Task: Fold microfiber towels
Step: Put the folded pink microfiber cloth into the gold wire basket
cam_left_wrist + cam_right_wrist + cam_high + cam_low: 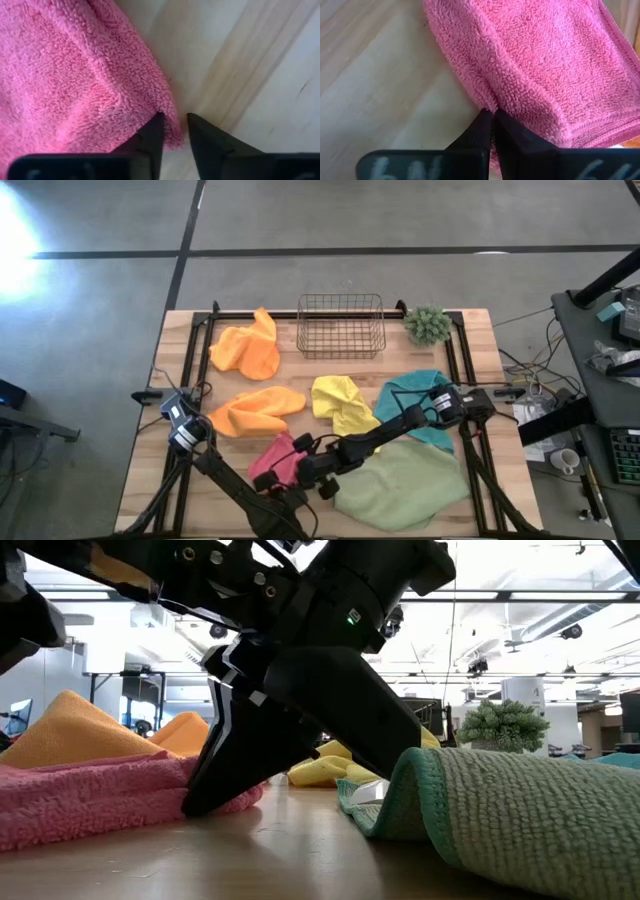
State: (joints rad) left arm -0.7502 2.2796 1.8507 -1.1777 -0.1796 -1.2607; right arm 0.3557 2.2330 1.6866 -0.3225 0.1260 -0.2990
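My right pincer [491,116], fully closed, pinches the pink towel [540,65] edge; my left pincer [175,122], slightly parted, merely straddles its corner, which may slip free.

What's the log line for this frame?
left gripper: open at pink microfiber towel edge | right gripper: shut on pink microfiber towel | stage: folding

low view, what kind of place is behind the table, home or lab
Probably a lab or open workshop, not a home: an exposed ceiling with strip lights, monitors on desks, and a wooden table strewn with towels such as the pink one.
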